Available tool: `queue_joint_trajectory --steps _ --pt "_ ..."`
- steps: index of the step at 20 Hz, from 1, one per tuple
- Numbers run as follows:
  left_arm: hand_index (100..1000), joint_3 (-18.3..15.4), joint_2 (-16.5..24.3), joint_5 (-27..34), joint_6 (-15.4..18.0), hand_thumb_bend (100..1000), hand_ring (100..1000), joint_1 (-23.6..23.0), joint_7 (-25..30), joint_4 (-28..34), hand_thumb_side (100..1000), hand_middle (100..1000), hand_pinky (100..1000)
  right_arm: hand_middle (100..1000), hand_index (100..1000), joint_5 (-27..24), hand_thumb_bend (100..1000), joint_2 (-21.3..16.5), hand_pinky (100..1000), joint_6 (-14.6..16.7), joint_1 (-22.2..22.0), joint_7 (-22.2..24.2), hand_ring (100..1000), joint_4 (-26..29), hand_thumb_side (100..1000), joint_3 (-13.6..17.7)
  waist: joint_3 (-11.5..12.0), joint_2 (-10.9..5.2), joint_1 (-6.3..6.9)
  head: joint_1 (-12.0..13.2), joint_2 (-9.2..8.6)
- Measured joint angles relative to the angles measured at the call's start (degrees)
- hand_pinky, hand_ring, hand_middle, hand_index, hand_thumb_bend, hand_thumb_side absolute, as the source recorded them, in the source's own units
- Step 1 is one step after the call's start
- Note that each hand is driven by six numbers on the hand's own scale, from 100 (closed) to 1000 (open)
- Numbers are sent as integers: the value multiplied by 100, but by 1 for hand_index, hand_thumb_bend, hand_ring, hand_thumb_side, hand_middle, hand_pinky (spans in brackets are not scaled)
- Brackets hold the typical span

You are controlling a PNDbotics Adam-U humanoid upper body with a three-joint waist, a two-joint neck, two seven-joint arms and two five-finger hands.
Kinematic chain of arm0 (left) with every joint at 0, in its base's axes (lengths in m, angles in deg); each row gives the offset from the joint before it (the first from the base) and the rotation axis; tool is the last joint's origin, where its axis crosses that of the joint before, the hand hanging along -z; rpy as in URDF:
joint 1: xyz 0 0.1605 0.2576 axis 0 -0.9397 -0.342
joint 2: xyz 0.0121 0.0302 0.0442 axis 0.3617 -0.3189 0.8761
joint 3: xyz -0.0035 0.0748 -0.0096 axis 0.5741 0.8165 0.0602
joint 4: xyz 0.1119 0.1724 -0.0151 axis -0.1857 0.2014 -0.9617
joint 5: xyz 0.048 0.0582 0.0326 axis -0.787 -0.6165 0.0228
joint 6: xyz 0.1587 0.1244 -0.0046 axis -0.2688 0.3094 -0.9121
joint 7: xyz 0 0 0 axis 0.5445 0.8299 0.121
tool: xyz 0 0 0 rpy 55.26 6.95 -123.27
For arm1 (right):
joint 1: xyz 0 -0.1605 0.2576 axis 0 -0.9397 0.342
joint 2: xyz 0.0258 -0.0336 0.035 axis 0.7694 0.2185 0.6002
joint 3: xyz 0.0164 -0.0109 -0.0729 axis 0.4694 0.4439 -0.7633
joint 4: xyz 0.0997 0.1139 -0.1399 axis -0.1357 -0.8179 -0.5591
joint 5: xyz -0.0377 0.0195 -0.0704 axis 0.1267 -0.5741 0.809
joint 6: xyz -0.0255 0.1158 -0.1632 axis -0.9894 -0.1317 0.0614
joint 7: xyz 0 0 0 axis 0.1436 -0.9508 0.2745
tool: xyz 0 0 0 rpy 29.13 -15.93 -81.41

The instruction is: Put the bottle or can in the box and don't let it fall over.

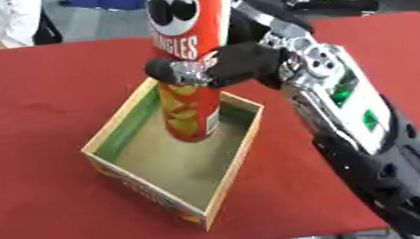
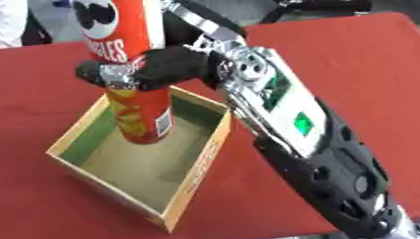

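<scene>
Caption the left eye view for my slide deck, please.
Right robot hand lowers an upright red chip can into the open wooden box.

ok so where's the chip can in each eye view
Left eye view: the chip can stands upper centre, its base above the box.
Right eye view: it sits upper left.
Shared landmark: the right hand curled round its middle.

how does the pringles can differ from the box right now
The can is a tall red cylinder, while the box is low, square and open-topped. The can stands upright with the right hand curled round it; the box rests untouched on the red table. The can's base is still above the box.
</scene>
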Motion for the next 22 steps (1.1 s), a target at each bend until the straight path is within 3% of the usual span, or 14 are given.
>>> queue_joint_trajectory --steps 8,11,12,13,17,22 --pt "829 2 0 0 -5 484 806 9 5 1 834 767 792 546 652 154 547 64 858 333 -57 52 781 -332 190 -193 5 33 2 -4 -14" --pt "829 2 0 0 -7 482 806 9 7 1 834 767 792 740 821 271 634 64 873 496 -88 104 849 -474 248 -243 4 40 8 -4 -31" --pt "829 2 0 0 -7 482 806 9 8 1 834 767 792 740 821 321 634 64 873 555 -90 128 849 -514 248 -250 4 42 10 -4 -33" --pt "829 2 0 0 -8 483 807 9 8 1 834 767 792 827 894 373 660 65 889 612 -91 153 891 -549 245 -250 2 43 11 -3 -35" --pt "829 2 0 0 -10 483 807 10 11 1 834 767 792 897 932 639 702 63 920 833 -104 244 934 -661 233 -245 -10 44 15 1 -59" --pt "829 2 0 0 -9 481 808 10 11 1 835 768 792 899 932 949 704 62 920 990 -140 325 932 -753 235 -241 -30 48 19 23 -83"
